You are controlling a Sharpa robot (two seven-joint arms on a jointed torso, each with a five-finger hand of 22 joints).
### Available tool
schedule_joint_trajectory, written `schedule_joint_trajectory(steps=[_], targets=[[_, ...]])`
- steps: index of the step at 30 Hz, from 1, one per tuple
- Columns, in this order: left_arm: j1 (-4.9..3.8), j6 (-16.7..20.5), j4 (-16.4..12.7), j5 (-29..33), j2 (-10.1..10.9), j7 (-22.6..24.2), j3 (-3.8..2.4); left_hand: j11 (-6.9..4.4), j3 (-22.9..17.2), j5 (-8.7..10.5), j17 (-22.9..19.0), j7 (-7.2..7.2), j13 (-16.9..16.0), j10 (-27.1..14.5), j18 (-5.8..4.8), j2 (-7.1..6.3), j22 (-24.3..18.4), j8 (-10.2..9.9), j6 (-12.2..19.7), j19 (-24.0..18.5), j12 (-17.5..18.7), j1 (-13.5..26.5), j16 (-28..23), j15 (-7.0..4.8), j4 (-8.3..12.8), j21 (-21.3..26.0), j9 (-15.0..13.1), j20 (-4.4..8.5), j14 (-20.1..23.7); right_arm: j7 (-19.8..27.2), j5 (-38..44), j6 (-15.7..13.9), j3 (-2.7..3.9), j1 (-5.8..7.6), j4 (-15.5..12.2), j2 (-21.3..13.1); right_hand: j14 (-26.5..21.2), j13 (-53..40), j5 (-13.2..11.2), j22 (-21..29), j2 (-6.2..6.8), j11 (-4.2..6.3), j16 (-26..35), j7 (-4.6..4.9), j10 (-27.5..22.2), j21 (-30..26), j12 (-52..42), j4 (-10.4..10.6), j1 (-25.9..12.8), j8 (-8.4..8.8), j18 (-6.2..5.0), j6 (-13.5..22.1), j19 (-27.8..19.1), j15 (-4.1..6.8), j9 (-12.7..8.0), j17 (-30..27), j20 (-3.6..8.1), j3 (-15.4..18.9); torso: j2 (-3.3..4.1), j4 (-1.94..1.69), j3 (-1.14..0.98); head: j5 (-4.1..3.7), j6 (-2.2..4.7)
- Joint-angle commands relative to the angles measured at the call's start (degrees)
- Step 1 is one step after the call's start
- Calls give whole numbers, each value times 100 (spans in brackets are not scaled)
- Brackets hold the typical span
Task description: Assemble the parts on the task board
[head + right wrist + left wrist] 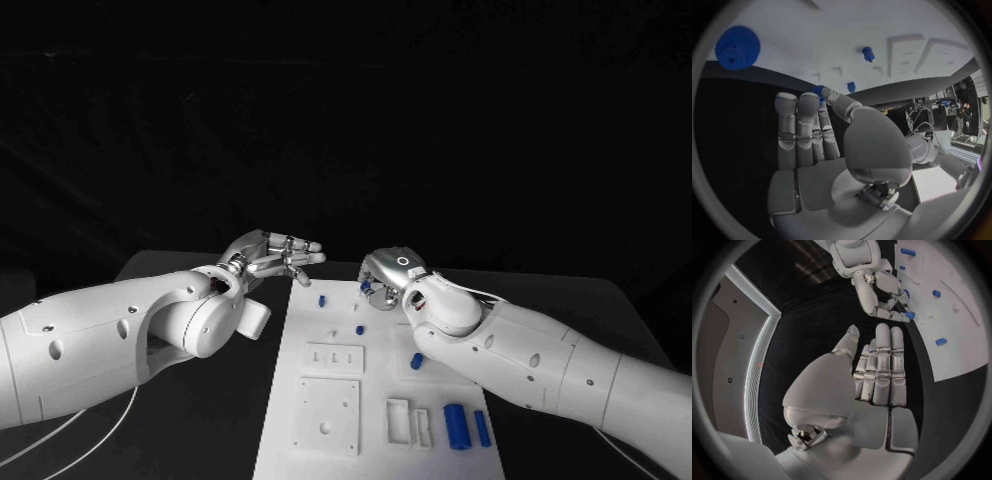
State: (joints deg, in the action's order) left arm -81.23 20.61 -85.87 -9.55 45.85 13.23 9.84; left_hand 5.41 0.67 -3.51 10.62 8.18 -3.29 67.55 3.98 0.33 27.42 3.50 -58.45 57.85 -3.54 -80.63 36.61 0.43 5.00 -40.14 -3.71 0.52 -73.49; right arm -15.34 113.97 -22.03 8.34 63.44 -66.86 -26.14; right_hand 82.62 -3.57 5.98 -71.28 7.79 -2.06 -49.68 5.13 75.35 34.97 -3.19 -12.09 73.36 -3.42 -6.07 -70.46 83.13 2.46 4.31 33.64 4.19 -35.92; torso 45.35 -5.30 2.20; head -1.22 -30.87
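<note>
The table is bare and dark, and black cloth covers the background behind it. On the left, the left hand [274, 255] hovers just beside the far left corner of the task board [325, 330], with fingers straight, pressed together and holding nothing. This board is a flat, stiff white plate with raised blocks and recesses. The small blue parts [456, 426] on it look like hard, smooth plastic — light and probably slippery, best taken by their sides. On the right, the right hand [389, 275] pinches a small blue part [819, 90] between thumb and fingertip, above the board's far end.
</note>
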Motion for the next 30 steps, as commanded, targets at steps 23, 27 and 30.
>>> schedule_joint_trajectory(steps=[23, 27, 30], targets=[[-85, -79, -67, -27, -36, 10, -6, -4, 8, -25, -4, -10, -7, -26, 59, -9, -8, 8, 43, -33, 11, 44, 18, 16, 7, 15, 0, -14, 40, 4, 107, 82, -11, 2, 373, 252, -5, -1, -36, -130, 35, -8, -28, -4, -18, -175, -17, -2, -13, -22, -4, -5, 98, 41, -12, -26, 2, 56, 96, -93, 38, 8, -8], [-92, -82, -71, -27, -39, 8, -6, -4, 8, -25, -4, -10, -7, -26, 59, -9, -8, 8, 43, -33, 11, 44, 18, 16, 7, 15, 0, -14, 40, -6, 106, 125, -14, 2, 410, 267, -5, -1, -36, -130, 35, -8, -28, -4, -18, -175, -17, -2, -13, -22, -4, -5, 98, 41, -12, -26, 2, 56, 96, -96, 40, 7, -11], [-96, -84, -72, -28, -39, 5, -6, -1, 10, -22, -16, -10, -7, -36, 59, -15, -11, 9, 44, -37, 12, 47, 22, 18, 11, 13, -1, -16, 43, -20, 107, 191, -17, 2, 443, 277, -5, 0, -43, -155, 29, -10, -26, -3, -26, -220, -16, -7, -13, -22, -4, 0, 110, 41, -13, -31, 2, 76, 97, -97, 42, 13, -19]])
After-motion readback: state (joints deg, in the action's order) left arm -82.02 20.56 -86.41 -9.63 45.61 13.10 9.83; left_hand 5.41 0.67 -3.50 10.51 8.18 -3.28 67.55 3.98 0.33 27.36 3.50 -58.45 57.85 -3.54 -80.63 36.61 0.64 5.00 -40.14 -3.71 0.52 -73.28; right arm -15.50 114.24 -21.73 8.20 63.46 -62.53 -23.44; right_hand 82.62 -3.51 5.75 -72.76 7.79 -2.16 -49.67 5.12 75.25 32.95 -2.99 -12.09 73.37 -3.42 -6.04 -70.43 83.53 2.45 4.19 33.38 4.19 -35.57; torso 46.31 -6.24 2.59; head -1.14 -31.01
